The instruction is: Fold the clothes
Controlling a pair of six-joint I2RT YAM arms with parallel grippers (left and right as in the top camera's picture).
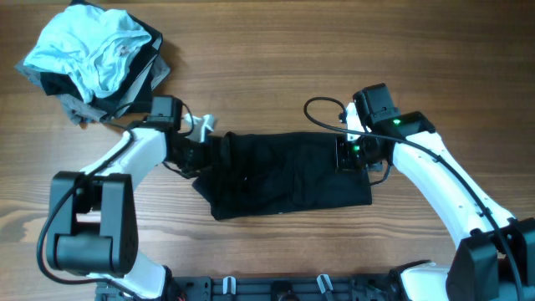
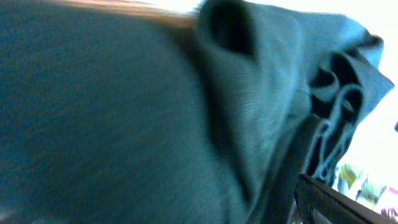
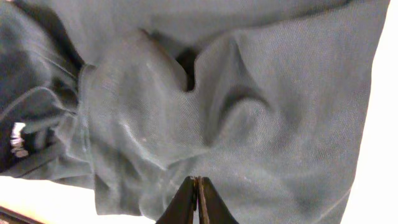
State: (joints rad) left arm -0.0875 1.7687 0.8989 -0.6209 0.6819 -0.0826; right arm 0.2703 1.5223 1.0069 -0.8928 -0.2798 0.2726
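The black shirt [image 1: 284,171] lies in a rough rectangle across the middle of the table. My left gripper [image 1: 207,150] is at its bunched left end. In the left wrist view the shirt [image 2: 124,124] fills the frame and covers the jaws; only one dark finger [image 2: 329,200] shows at the lower right. My right gripper [image 1: 349,155] is at the shirt's right end. In the right wrist view its fingers [image 3: 197,182] are pressed together above the wrinkled fabric [image 3: 261,106]. A small white tag [image 3: 16,138] shows at the left edge.
A heap of other clothes lies at the back left corner, a light-blue garment [image 1: 92,46] on top of grey fabric [image 1: 79,107]. Bare wooden table [image 1: 276,67] surrounds the shirt. A black cable [image 1: 322,113] loops near the right arm.
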